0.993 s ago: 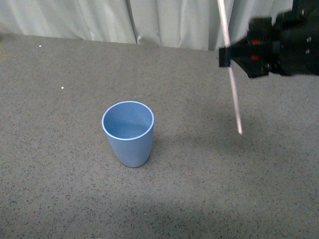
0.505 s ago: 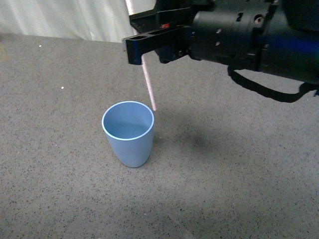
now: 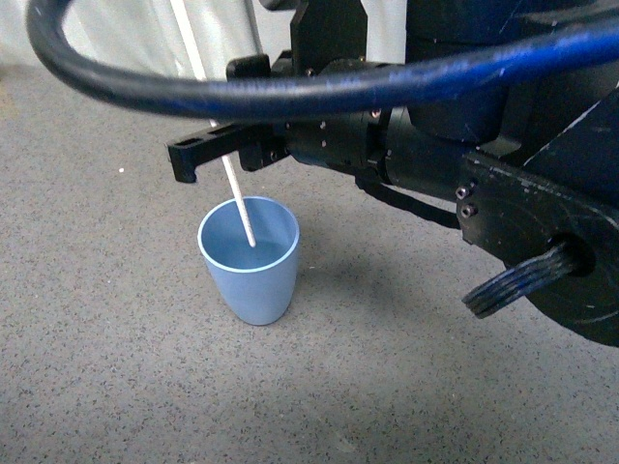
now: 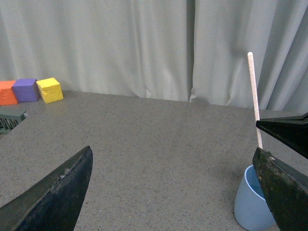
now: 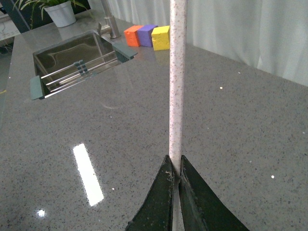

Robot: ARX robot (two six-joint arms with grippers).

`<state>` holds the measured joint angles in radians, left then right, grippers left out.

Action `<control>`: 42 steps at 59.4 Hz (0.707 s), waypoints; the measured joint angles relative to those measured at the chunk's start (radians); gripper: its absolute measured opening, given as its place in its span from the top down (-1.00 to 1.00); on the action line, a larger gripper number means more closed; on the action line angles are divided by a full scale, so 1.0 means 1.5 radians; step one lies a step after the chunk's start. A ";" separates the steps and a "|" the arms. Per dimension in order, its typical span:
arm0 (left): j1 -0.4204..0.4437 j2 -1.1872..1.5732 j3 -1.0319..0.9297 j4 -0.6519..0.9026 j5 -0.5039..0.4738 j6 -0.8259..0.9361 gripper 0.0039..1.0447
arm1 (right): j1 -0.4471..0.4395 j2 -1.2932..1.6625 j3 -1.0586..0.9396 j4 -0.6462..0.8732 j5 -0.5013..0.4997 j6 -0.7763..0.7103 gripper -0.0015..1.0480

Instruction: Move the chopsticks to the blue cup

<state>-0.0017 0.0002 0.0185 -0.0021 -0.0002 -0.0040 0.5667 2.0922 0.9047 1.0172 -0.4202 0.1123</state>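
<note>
Pale cream and speckled, the chopsticks (image 3: pixel 235 198), a single thin stick here, are hanging nearly upright with a slight lean, pinched in the right gripper (image 5: pixel 175 163). In the right wrist view the two dark jaws are pressing together on the stick, with no gap showing beyond its own thickness. The hold is sitting partway along the shaft, leaving a long stretch above and a shorter one below.

In the front view the lower tip is showing against the inside wall of the blue cup (image 3: pixel 250 275), so it looks to be inside the mouth or just above it. How deep it is reaching I cannot tell. The cup is standing upright on the grey counter (image 3: pixel 106 319).

The left gripper (image 4: pixel 173 150) is hanging wide open and empty, well to one side. It is looking across the counter toward the cup, with orange, purple and yellow blocks (image 4: pixel 31 90) at the far edge by the curtain.

The stick is probably very light and stiff, with a smooth, narrow surface. Being so thin, it is likely to swivel or slide in a pinch, so a firm hold near the middle suits it. The tumbler looks like light plastic and narrows toward its base, so a sideways nudge on the rim could tip it. The stick is longer than the cup is tall, so once freed it should lean on the rim. Letting it down low first, rather than dropping it, seems the gentler choice.
</note>
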 joint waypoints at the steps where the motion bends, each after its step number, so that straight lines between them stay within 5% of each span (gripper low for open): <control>1: 0.000 0.000 0.000 0.000 0.000 0.000 -0.88 | 0.000 0.003 -0.001 0.001 0.000 0.000 0.98; 13: 0.000 0.000 0.000 0.000 0.000 0.000 -0.88 | 0.002 0.016 -0.007 0.005 0.005 0.002 0.98; 42: 0.000 0.000 0.000 0.000 0.000 0.000 -0.88 | -0.003 -0.023 -0.060 0.021 0.006 -0.003 -0.74</control>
<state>-0.0017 0.0002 0.0185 -0.0021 0.0002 -0.0040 0.5621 2.0579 0.8154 1.0485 -0.4114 0.1085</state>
